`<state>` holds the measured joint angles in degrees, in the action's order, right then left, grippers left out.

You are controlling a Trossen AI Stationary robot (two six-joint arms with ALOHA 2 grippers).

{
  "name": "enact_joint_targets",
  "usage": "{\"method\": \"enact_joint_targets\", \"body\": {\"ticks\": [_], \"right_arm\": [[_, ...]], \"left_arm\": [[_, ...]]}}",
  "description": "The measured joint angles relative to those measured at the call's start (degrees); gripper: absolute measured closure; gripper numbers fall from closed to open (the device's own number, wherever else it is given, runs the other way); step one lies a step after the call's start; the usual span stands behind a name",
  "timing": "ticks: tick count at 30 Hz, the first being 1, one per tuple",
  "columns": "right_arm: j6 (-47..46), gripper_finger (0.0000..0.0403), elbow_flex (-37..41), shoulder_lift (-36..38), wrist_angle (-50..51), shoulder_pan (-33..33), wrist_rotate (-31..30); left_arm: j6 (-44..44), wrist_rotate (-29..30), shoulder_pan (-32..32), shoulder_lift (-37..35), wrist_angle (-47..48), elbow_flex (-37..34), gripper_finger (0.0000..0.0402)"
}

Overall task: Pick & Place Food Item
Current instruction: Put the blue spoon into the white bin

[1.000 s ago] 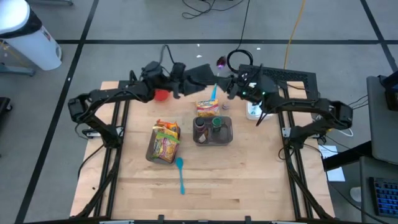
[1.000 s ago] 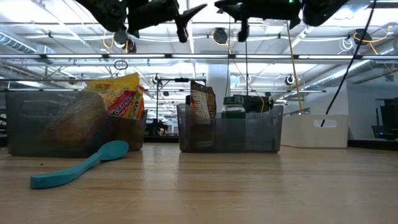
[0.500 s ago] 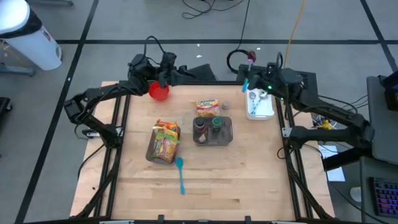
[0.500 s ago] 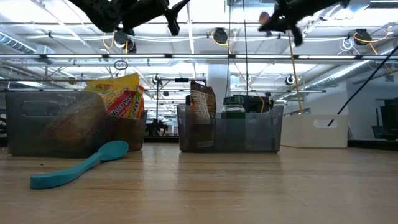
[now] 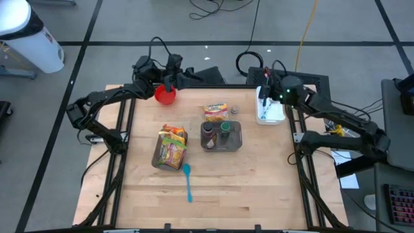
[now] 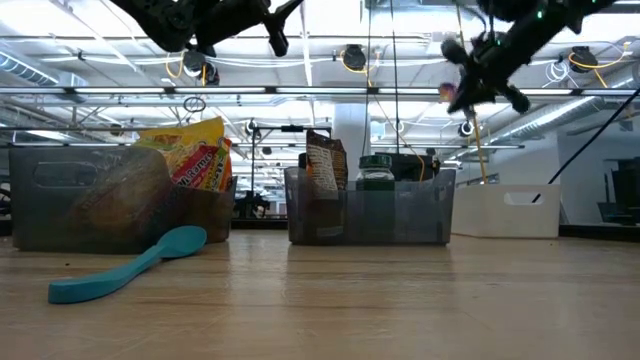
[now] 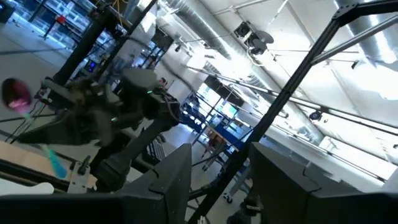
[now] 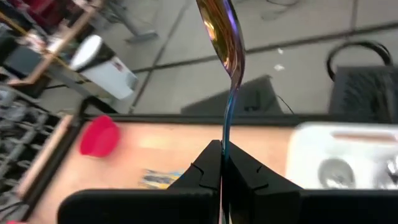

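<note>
The right pincer (image 5: 263, 97), clamped shut on the handle of a spoon (image 8: 222, 37), has been swung from mid-table out over the white tray (image 5: 275, 115) at the tabletop's right rear. The spoon is not yet ready for release there. The left pincer (image 5: 169, 81), raised by the red bowl (image 5: 165, 96), appears open and empty, though that cannot be told for certain.

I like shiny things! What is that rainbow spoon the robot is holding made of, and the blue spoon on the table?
The spoon pinched in the right gripper looks like polished metal with an iridescent finish: its bowl mirrors the room in gold and purple. The turquoise spoon lying on the table looks like matte plastic or silicone: one flat colour, only a soft sheen.
</note>
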<state>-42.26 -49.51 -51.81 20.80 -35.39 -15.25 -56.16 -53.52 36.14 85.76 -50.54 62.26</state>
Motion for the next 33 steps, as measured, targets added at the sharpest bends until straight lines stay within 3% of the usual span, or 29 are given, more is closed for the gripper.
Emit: {"method": "enact_joint_targets", "body": {"ticks": [15, 20, 33], "right_arm": [[-9.61, 0.0403, 17.33, 0.87, -7.28, -3.19, -0.35], [-10.62, 0.0403, 19.62, 0.87, -7.29, -3.45, -4.06], [-11.04, 0.0403, 21.23, -2.82, -8.56, -8.75, -5.29]], "left_arm": [[-1.20, -2.53, -0.55, 0.00, 0.20, 0.00, 0.0229], [-1.11, -2.53, -0.55, 0.00, 1.25, -0.02, 0.0229], [1.08, -1.92, -0.59, 0.04, 5.60, -0.02, 0.0229]]}}
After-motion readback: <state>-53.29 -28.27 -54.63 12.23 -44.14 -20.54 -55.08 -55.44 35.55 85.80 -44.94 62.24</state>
